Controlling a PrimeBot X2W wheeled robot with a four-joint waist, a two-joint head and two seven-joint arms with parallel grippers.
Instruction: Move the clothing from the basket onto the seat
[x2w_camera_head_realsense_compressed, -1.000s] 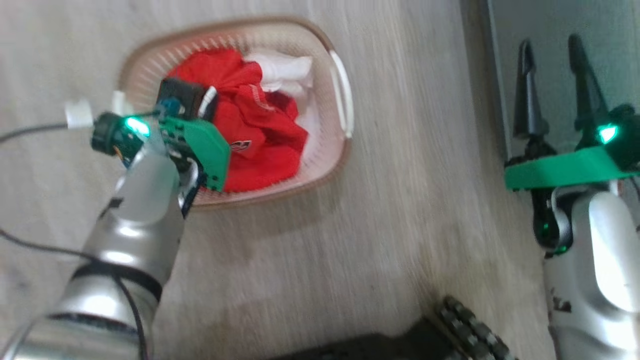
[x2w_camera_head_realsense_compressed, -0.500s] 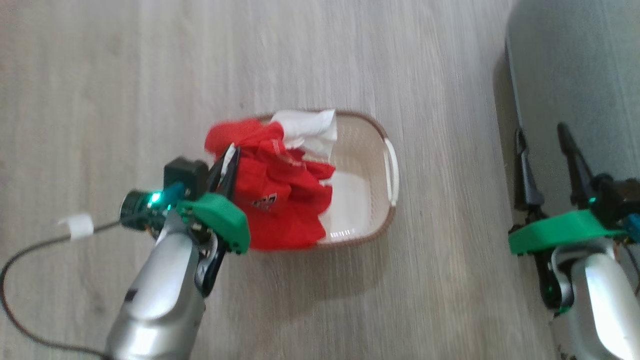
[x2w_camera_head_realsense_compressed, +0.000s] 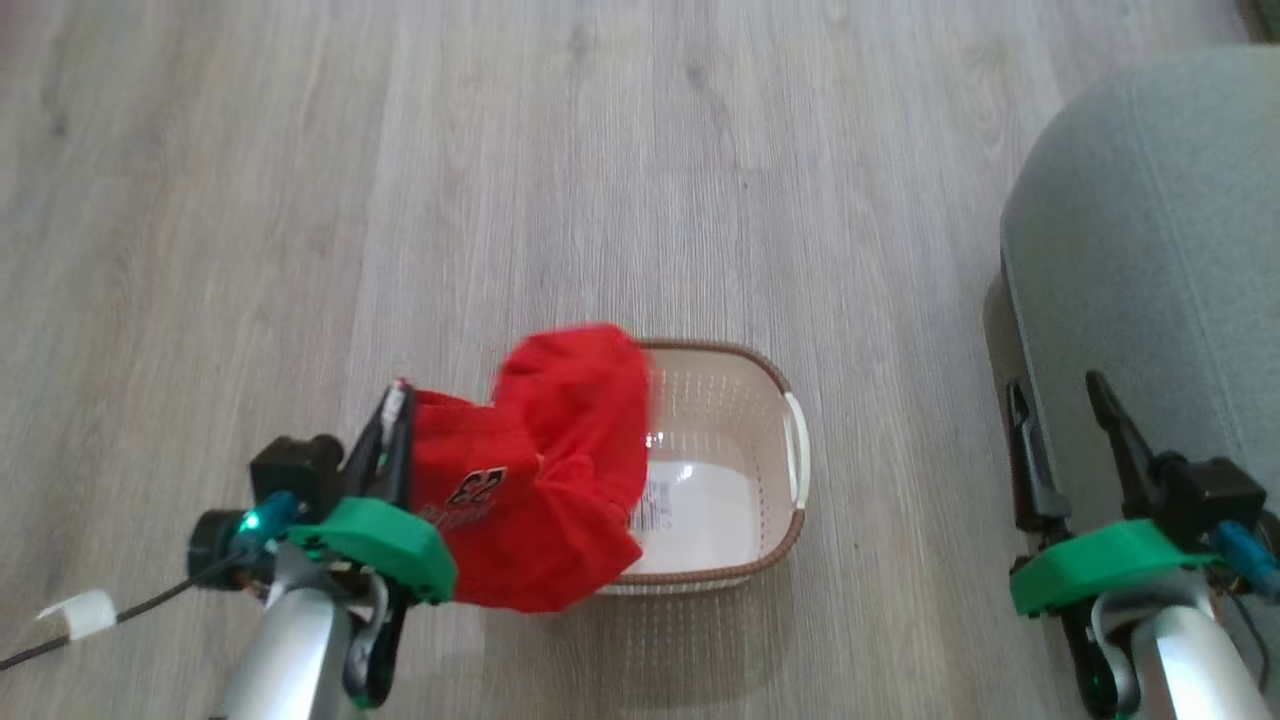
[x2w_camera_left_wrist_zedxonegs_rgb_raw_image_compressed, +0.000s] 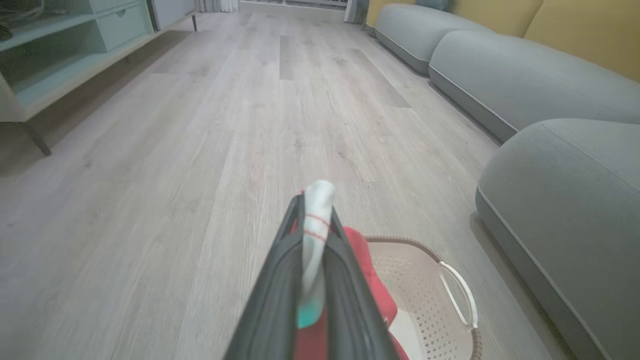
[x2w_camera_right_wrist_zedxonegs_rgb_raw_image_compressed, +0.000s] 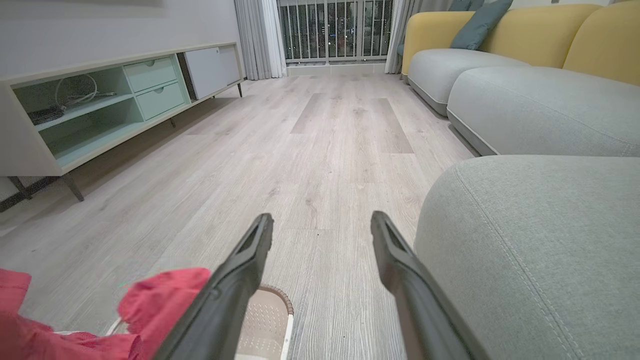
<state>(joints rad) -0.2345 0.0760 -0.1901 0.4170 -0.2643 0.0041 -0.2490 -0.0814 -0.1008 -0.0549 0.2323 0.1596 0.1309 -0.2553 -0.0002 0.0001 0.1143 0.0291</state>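
The clothing (x2w_camera_head_realsense_compressed: 540, 480), a red jersey with white print, hangs bunched from my left gripper (x2w_camera_head_realsense_compressed: 392, 425), which is shut on its white trim (x2w_camera_left_wrist_zedxonegs_rgb_raw_image_compressed: 316, 220). It dangles over the left end of the cream basket (x2w_camera_head_realsense_compressed: 770, 375), lifted above it. The basket sits on the wood floor with a sticker on its bare bottom. In the right wrist view the red cloth (x2w_camera_right_wrist_zedxonegs_rgb_raw_image_compressed: 160, 300) and the basket's rim (x2w_camera_right_wrist_zedxonegs_rgb_raw_image_compressed: 280, 295) appear at lower left. The grey-green seat (x2w_camera_head_realsense_compressed: 1150, 260) rises at the right. My right gripper (x2w_camera_head_realsense_compressed: 1058, 400) is open beside the seat's edge, holding nothing.
A long grey and yellow sofa (x2w_camera_right_wrist_zedxonegs_rgb_raw_image_compressed: 500, 65) runs along the right side of the room. A pale low cabinet (x2w_camera_right_wrist_zedxonegs_rgb_raw_image_compressed: 90, 105) stands along the left wall. Wood floor (x2w_camera_head_realsense_compressed: 500, 160) stretches wide ahead of the basket. A cable (x2w_camera_head_realsense_compressed: 120, 610) trails from my left wrist.
My left gripper has raised the jersey out of the basket, baring the basket's bottom. The head camera has tilted up, so the basket and seat sit lower and further right in view.
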